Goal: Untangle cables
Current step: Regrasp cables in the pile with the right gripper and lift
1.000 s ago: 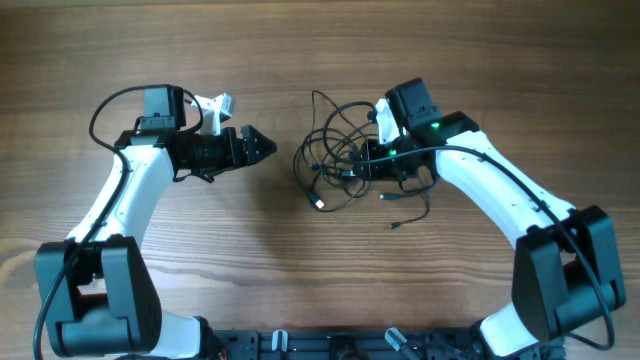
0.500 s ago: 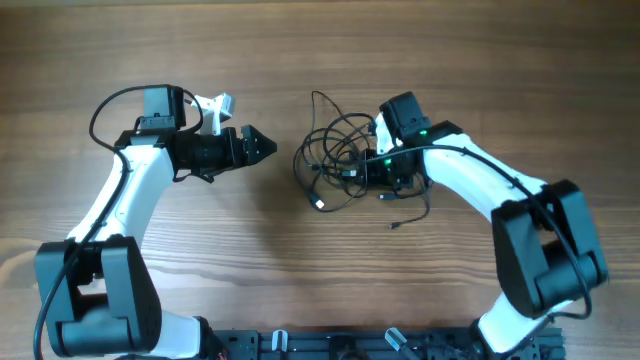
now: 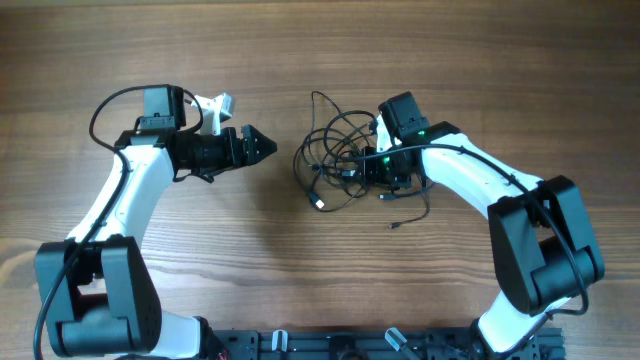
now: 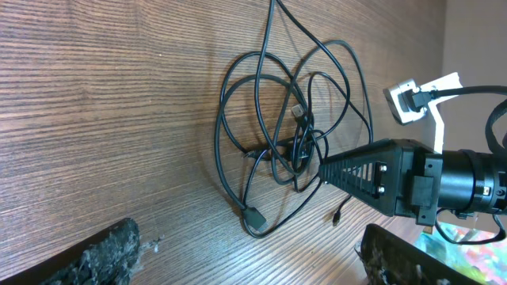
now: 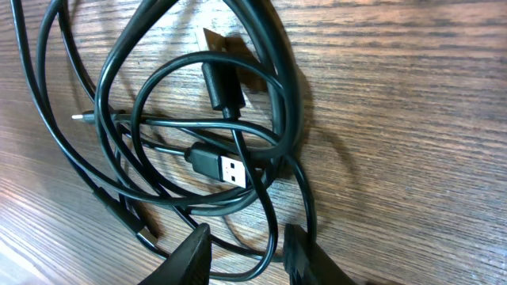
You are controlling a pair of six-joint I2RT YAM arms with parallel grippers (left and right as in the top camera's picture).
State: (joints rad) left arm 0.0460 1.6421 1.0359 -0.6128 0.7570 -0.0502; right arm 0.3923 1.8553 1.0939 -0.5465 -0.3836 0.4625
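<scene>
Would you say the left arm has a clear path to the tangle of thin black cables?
Probably yes: only bare wooden table separates the open left gripper from the cables; the right gripper sits at their far side.

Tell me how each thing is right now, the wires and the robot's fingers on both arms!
cables: tangled in one heap, lying on the table.
USB plug: unplugged, lying inside the loops.
left fingers: wide open, empty, off to the side of the heap.
right fingers: a little apart, tips down in the heap, one strand between them, not squeezed.
</scene>
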